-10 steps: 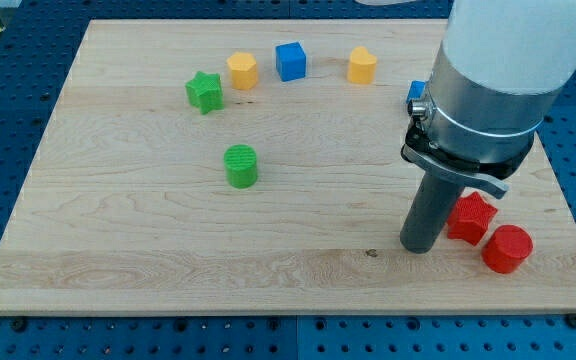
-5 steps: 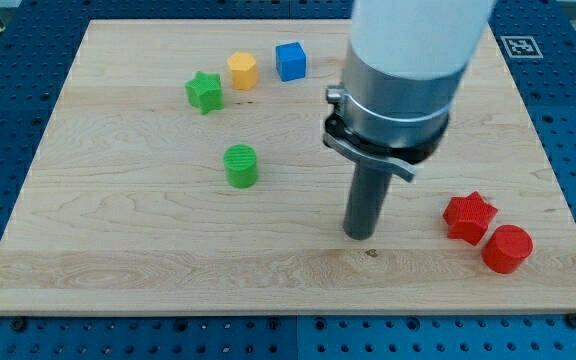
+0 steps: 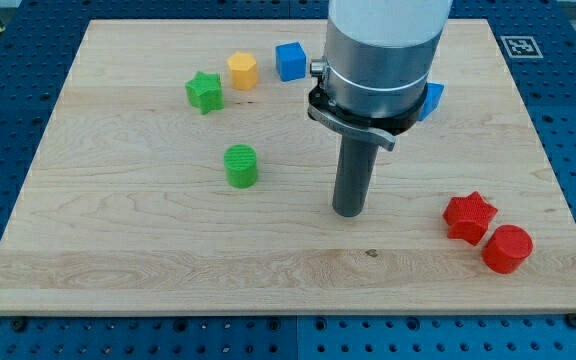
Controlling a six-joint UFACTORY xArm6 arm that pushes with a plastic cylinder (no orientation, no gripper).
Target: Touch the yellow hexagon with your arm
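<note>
A: where's my tip [image 3: 348,213]?
B: On the wooden surface [image 3: 118,260], mid-board, slightly toward the view's right. Green cylinder [image 3: 240,166] sits well apart on the view's left of it, a bit higher in the view.

A: fingers?
B: None on this arm, just the dark rod, so apart or together doesn't apply.

A: target?
B: Yellow hexagon [image 3: 242,70] is near the view's top, left of centre. Green star [image 3: 204,92] is just beside it at lower left, blue cube [image 3: 289,61] near on its right. Tip is well apart from it, no contact.

A: other blocks?
B: Red star [image 3: 469,217] and red cylinder [image 3: 507,249] at the view's lower right, close together; can't tell if they touch. Another blue block [image 3: 431,99] peeks out from behind the arm body on the view's right; shape unclear, mostly hidden.
</note>
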